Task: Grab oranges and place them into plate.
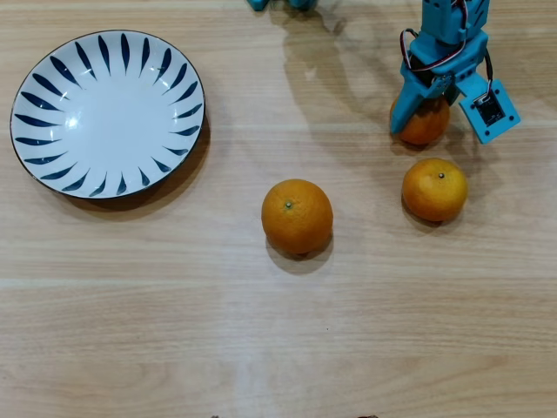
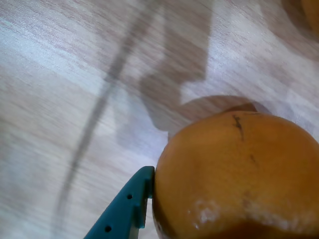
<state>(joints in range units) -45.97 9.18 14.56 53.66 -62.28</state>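
My blue gripper reaches down from the top right of the overhead view and is shut on a small orange. Its fingers straddle the fruit and cover its top. In the wrist view this orange fills the lower right, sharp against a blurred table, with one teal finger pressed to its left side; the other finger is hidden. A second small orange lies just below the held one. The larger orange sits mid-table. The plate, white with dark blue rim strokes, lies at the upper left with nothing in it.
Everything rests on a light wooden tabletop. The gripper's camera module sticks out to the right of the held orange. The arm's shadow falls across the table top centre.
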